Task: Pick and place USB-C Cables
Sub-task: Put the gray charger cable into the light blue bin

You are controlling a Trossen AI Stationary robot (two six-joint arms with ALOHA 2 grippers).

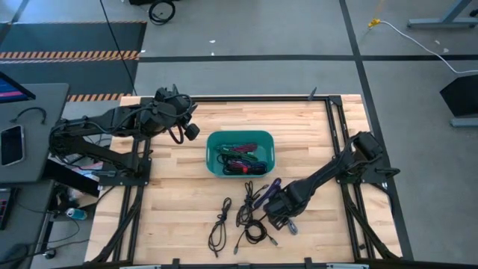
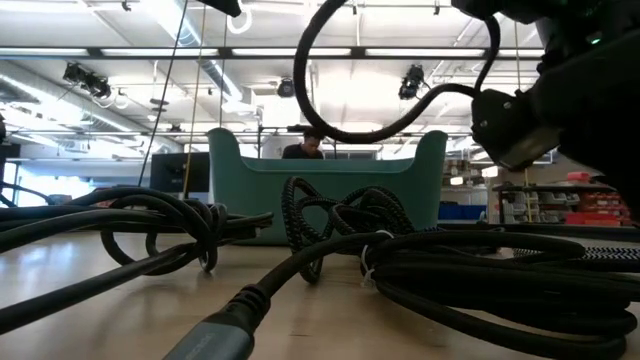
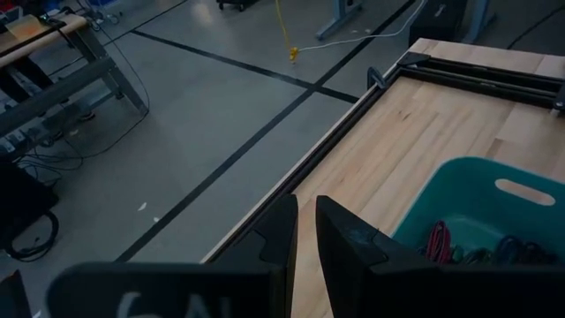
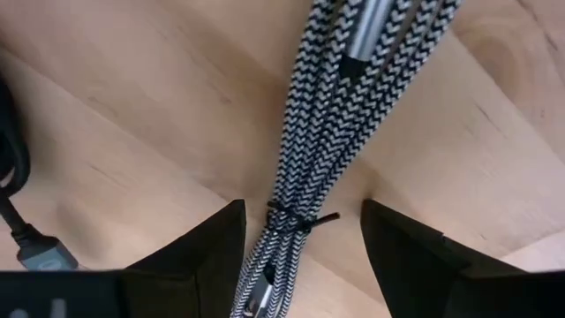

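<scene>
Several USB-C cables lie on the wooden table's near half: black coils, a purple one, and a black-and-white braided bundle tied with a thin tie. More cables lie in the teal bin. My right gripper points down over the braided bundle, open, one finger on each side of it, apart from it. My left gripper hangs raised at the far left, beside the bin, its fingers nearly together with nothing between them.
The teal bin stands at the table's middle, beyond the loose cables. Black cable loops fill the low view's foreground. Black rails run along the table's left, right and far edges. Bare wood lies at the near left.
</scene>
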